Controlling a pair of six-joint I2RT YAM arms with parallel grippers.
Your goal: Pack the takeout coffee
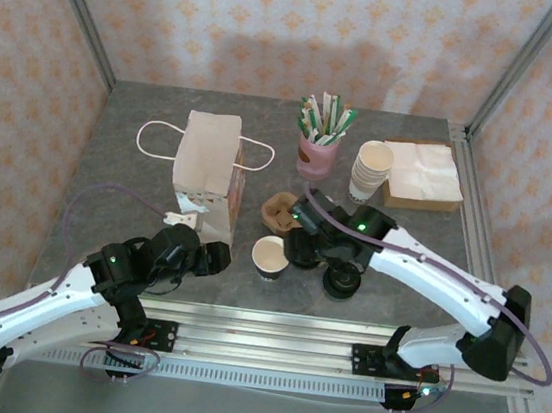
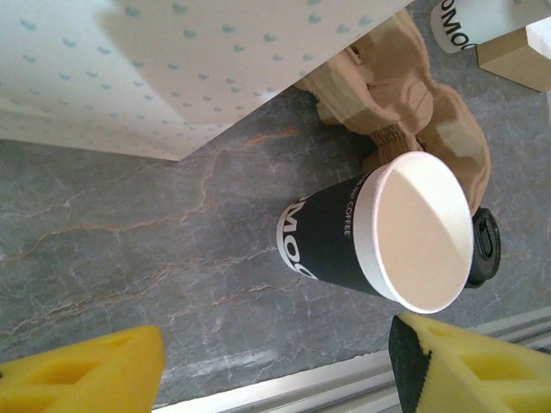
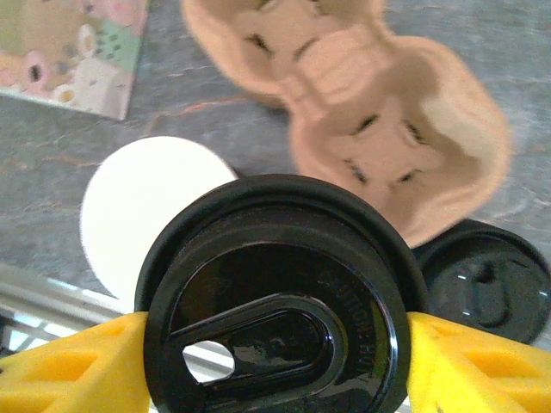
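Right fingers (image 3: 77,361): clamped on either side of a black lid (image 3: 275,301), which sits squarely between the pads. Whatever is under the lid is hidden.
Left fingers (image 2: 86,370): spread apart with nothing between them, pointed at the coffee cup (image 2: 327,241) from its 9 o'clock.
Coffee: the dark coffee cup stands upright and uncovered on the worktop (image 1: 148,100), just at 6 o'clock of the carrier (image 3: 379,129). The held lid hangs just at the cup's 3 o'clock.
Why held: the lid looks to be carried level so it can be pressed onto the uncovered cup. The left fingers seem placed to steady that cup.
Why placed: the carrier lies beside the cup, and the paper bag (image 1: 210,173) stands at the carrier's 9 o'clock, likely so packing needs only short moves.
Spare lid (image 3: 486,292): rests at 4 o'clock of the cup.
Counts: one dark cup, two black lids, one carrier, one bag, one stack of white cups (image 1: 371,170), one pink cup of stirrers (image 1: 316,156), one pile of napkins (image 1: 424,169).
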